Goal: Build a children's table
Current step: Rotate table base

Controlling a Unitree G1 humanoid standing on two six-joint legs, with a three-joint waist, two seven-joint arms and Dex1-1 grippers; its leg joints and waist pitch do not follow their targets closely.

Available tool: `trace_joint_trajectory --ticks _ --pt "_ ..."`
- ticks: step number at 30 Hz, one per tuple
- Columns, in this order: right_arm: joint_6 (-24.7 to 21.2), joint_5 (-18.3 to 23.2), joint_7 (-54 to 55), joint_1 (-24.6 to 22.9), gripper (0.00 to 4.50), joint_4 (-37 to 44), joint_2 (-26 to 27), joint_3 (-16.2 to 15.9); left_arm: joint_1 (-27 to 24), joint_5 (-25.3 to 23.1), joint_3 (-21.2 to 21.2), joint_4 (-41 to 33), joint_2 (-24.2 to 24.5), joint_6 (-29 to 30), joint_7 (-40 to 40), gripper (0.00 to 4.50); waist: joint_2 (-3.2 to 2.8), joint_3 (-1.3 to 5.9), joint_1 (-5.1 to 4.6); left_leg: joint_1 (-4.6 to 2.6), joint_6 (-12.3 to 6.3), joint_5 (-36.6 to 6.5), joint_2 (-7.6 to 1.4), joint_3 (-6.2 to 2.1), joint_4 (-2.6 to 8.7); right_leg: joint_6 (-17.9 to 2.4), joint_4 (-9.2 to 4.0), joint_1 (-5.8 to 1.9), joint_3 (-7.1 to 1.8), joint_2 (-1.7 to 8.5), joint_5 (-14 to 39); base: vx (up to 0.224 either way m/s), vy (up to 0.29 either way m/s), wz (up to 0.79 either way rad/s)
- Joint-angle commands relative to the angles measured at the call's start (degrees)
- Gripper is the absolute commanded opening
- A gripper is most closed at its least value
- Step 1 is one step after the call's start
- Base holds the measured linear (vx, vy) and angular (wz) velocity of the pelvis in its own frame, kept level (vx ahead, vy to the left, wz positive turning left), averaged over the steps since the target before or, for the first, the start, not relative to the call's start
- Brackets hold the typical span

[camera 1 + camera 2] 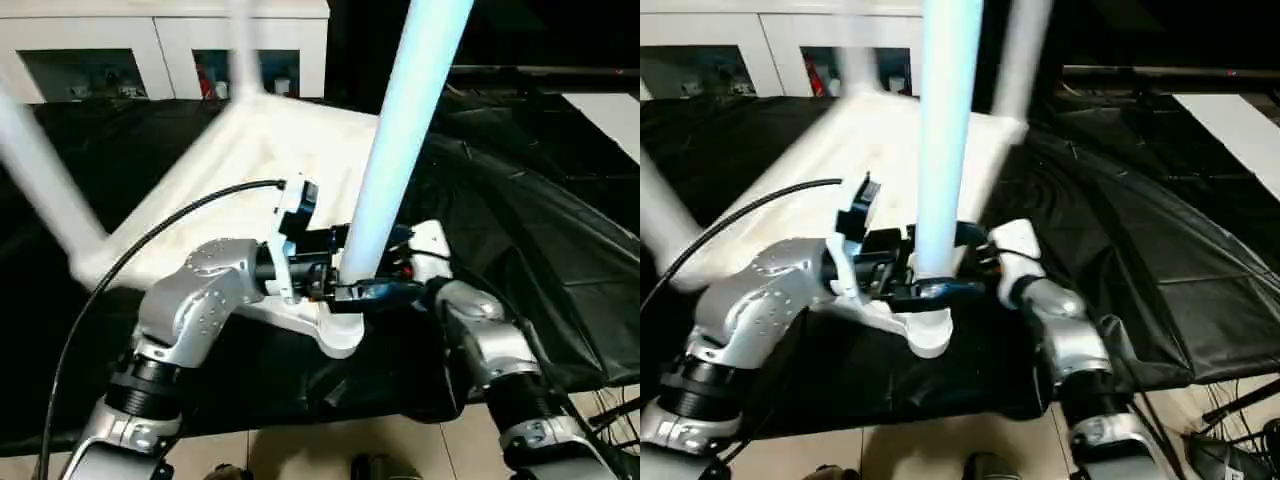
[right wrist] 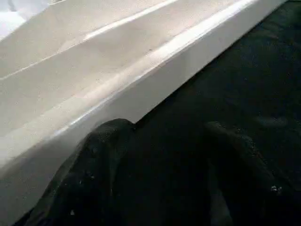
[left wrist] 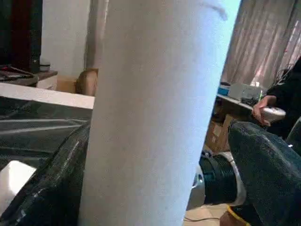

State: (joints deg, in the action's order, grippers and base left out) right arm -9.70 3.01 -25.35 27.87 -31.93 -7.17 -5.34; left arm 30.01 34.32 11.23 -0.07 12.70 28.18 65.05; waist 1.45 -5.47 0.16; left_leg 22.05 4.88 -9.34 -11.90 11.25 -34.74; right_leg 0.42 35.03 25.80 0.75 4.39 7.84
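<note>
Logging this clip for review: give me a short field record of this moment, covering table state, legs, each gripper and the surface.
table top: white plastic rectangular table top, underside up
legs standing: four white tapered tube legs; the near-corner leg stands in its round socket
left gripper: fingers either side of the near-corner leg
right gripper: fingers open beside the top's edge
surface: black plastic sheet
</note>
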Motion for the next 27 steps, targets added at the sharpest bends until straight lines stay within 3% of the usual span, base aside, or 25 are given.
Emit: trace_joint_trajectory --ticks 1,10,14,15,18,20,23,27 --pt "1.06 0.51 -2.75 1.57 3.1 0.11 1.61 -2.62 1.28 -1.77 1.71 1.02 -1.15 -1.16 -0.71 4.48 -0.1 4.81 0.53 -0.6 -1.69 -15.9 0.04 -0.14 3.95 -10.54 -4.16 -3.68 -0.82 1.15 17.87 0.0 0.0 0.0" --pt "2.77 -1.01 -0.09 2.67 3.1 -1.88 1.0 -1.28 3.03 -8.1 1.99 7.02 -2.4 -7.35 -4.81 4.48 -0.15 4.86 0.58 -0.7 -1.81 -15.81 0.07 -0.17 3.92 -10.68 -4.26 -3.75 -0.78 1.18 17.4 0.0 0.0 0.0" --pt "3.97 -1.26 4.84 3.65 3.1 -3.14 0.1 2.08 4.6 -13.54 1.77 12.28 -1.03 -11.24 -9.35 4.48 -0.12 4.71 0.66 -0.77 -1.43 -16.58 0.11 -0.22 4.02 -9.77 -4.44 -3.64 -0.73 1.18 19.09 0.0 0.0 0.0" --pt "3.78 -0.08 5.32 4.01 3.1 -2.56 -0.82 4.13 4.55 -15.35 1.38 13.42 0.33 -12.75 -9.9 4.48 -0.02 4.67 0.63 -0.65 -1.27 -17.01 0.22 -0.28 4.07 -9.23 -4.49 -3.71 -0.68 1.13 19.88 0.0 0.0 0.0" --pt "3.42 0.65 4.51 3.94 3.1 -1.44 -2.07 5.28 4.51 -16.17 0.35 14.17 1.16 -13.44 -10.65 4.48 -0.04 4.63 0.68 -0.87 -1.26 -17.3 0.23 -0.18 3.98 -8.61 -4.56 -3.46 -0.74 1.07 20.67 0.0 0.0 0.0" --pt "3.08 1.16 2.27 2.76 3.1 1.39 -3.89 5.6 3.56 -15.64 -0.56 12.96 2.39 -13.37 -9.74 4.48 0.07 4.71 0.7 -0.61 -1.42 -16.67 0.28 -0.23 3.97 -8.94 -4.47 -3.75 -0.68 1.12 19.99 0.0 0.0 0.0" --pt "1.93 2.19 0.11 0.96 3.1 5.27 -5.6 6.1 2.02 -14.3 -1.3 10.91 3.11 -12.82 -8.5 4.48 0.27 4.56 0.68 -0.58 -2.18 -16.18 0.2 -0.1 3.95 -9.5 -4.49 -3.58 -0.74 1.07 18.8 0.0 0.0 0.0" --pt "0.2 3.69 -4.21 -2.46 3.1 11.31 -8.86 5.59 -0.36 -13.89 -0.99 8.07 4.93 -11.53 -7.53 4.48 -0.04 4.47 1.12 -0.7 -3.1 -15.7 -0.07 -0.07 4.12 -10.49 -4.31 -3.49 -0.78 0.93 16.9 0.0 0.0 0.0"
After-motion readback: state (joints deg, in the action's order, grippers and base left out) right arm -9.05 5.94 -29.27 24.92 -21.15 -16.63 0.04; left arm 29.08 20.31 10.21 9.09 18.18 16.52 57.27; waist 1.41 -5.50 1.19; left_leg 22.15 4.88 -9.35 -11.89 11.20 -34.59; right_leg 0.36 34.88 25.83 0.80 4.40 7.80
